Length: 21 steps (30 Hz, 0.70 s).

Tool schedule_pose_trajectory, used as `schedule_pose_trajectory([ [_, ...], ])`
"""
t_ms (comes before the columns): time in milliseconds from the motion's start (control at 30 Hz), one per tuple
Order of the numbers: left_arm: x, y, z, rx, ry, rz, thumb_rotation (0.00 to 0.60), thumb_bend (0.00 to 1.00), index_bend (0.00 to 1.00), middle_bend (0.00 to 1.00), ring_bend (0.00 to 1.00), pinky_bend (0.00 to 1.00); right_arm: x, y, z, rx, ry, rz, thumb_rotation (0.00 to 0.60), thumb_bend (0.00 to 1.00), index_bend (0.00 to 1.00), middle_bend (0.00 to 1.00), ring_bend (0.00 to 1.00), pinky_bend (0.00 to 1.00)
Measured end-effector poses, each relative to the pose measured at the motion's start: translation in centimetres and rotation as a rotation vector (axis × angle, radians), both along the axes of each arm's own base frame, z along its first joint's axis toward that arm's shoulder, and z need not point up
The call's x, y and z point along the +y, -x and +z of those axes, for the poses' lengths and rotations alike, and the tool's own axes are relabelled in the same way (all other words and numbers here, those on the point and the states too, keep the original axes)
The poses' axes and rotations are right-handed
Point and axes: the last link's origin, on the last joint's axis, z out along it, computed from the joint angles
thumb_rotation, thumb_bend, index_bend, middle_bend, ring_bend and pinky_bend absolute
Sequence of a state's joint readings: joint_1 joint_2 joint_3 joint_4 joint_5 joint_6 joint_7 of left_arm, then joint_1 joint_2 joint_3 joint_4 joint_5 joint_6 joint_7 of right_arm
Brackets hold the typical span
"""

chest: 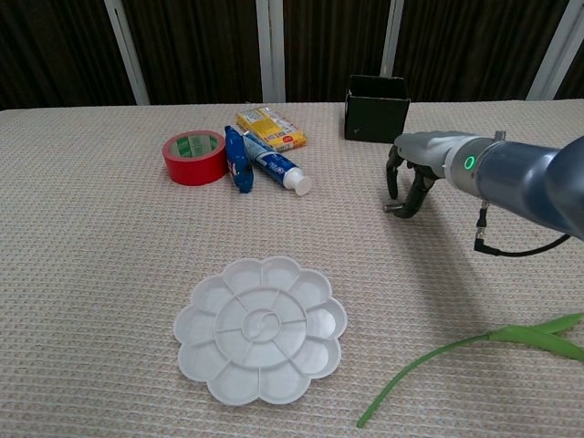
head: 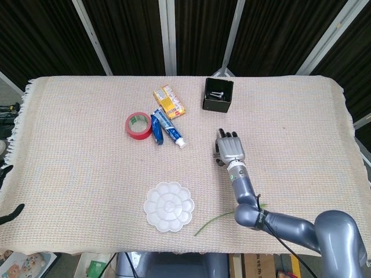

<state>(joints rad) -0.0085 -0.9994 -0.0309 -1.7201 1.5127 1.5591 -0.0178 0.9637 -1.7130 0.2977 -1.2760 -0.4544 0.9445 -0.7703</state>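
Stem: green stem lies nearest me, well fwd of the black box and a bit to its R.
Palette: white flower palette, well fwd and L of the box, untouched.
R hand: my right hand is just fwd of the box, slightly R, apart from it. Fingers curled down, tips around a small metal bolt.
Bolt: at my fingertips, lying on the cloth.
L hand: not in the chest view; at the far L edge of the head view.
Tube, tape, pack: blue toothpaste tube, red tape roll and yellow pack sit L of the box, near each other.
Box: upright at the far side; head view shows screws already inside.
Progress (my read): grasp not done yet, bolt is still on the cloth between my fingers. Not yet done: it's outside the box, w/ a gap between.
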Motion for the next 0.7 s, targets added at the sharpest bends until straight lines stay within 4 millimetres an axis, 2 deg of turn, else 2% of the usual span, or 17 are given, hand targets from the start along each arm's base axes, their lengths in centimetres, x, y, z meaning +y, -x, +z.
schedule_pose_trajectory([
  [700,0.08,0.06,-0.04,0.005,-0.002,0.006,0.600,0.34,0.12,0.00,0.00,0.00,-0.88,-0.34,-0.80,0.015,-0.001,0.004,0.600,0.29,0.57,0.11,0.18,0.14],
])
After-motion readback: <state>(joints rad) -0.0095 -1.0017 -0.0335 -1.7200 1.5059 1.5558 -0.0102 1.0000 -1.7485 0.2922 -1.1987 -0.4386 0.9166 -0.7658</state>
